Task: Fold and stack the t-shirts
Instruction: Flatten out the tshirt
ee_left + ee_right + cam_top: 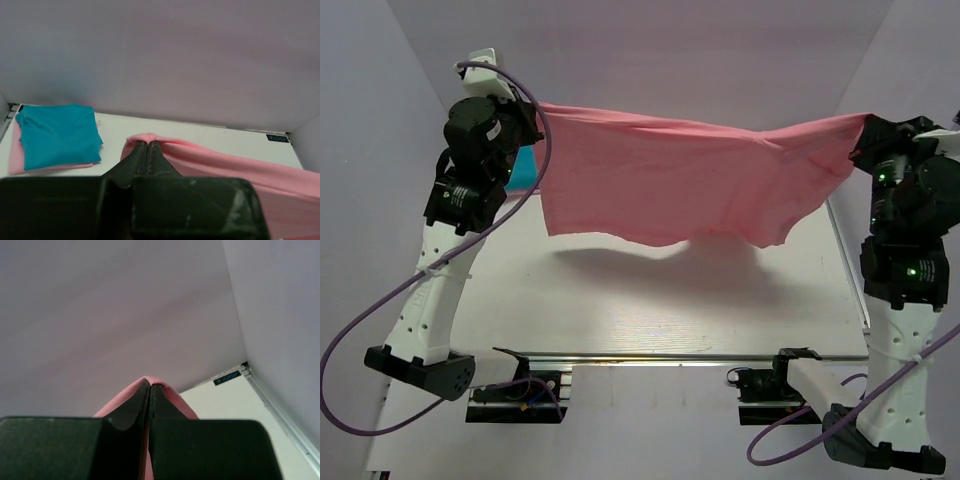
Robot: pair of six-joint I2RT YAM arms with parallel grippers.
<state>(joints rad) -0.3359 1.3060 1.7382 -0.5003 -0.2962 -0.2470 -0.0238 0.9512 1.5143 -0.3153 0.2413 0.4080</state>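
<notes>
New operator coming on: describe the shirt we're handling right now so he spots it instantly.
Above the white table, the salmon-pink t-shirt hangs stretched in the air, one end in the left gripper, the other in the right gripper. Unlike the folded teal t-shirt lying on the pale pink t-shirt, it is spread open and airborne.

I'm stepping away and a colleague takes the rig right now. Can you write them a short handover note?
Grippers: left gripper shut on one end of the salmon-pink shirt, right gripper shut on the other; it hangs stretched between them above the table.
Done: teal-blue shirt folded, lying on the pale pink shirt at the table's left.
Left to do: fold the salmon-pink shirt and stack it there.
</notes>
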